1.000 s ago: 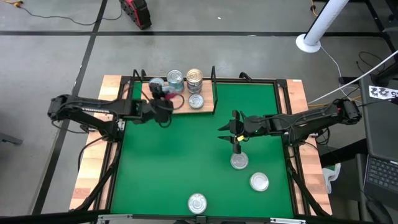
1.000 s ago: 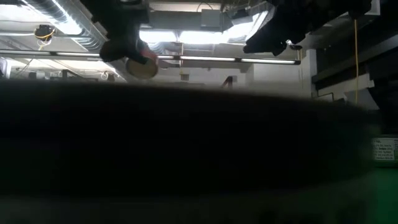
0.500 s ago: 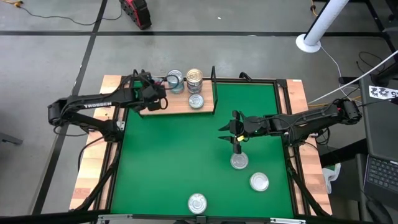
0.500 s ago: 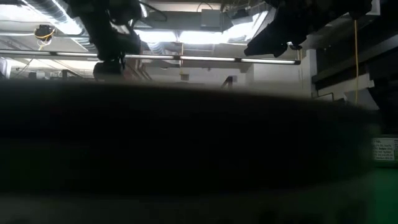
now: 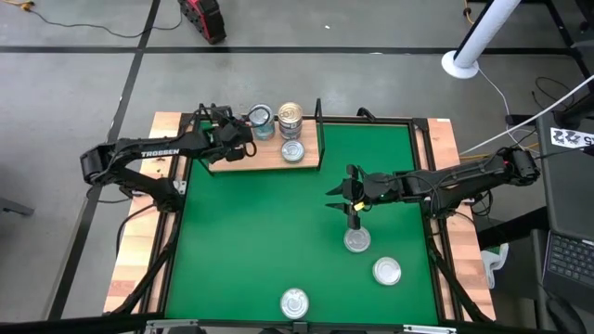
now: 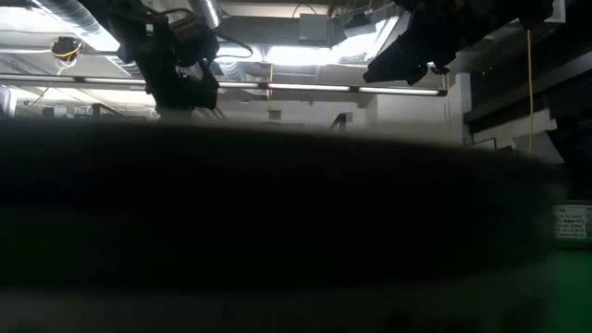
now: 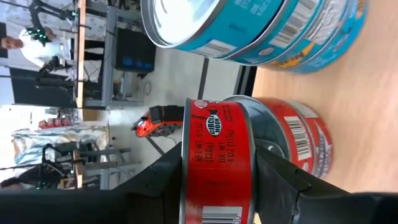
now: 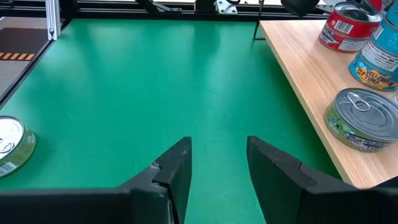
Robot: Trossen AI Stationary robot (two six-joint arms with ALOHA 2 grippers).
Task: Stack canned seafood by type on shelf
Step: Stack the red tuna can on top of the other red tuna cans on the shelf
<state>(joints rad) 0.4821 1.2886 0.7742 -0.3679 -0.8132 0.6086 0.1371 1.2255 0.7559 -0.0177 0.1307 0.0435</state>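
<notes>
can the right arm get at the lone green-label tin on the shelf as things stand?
Probably yes. The right gripper is open and empty over bare green mat, and the green-label tin sits alone near the shelf edge, nothing between. The left gripper works farther along.

Glossy metal tins [image 7: 217,168] with paper labels rest on the matt, pale wooden shelf [image 8: 298,68].

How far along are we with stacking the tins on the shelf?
Partly done. On the shelf stand a teal stack, a gold stack and a single tin. In hand: the left claw holds a red tin over another red tin. Left: three tins on the green mat; the right claw is open and empty.
</notes>
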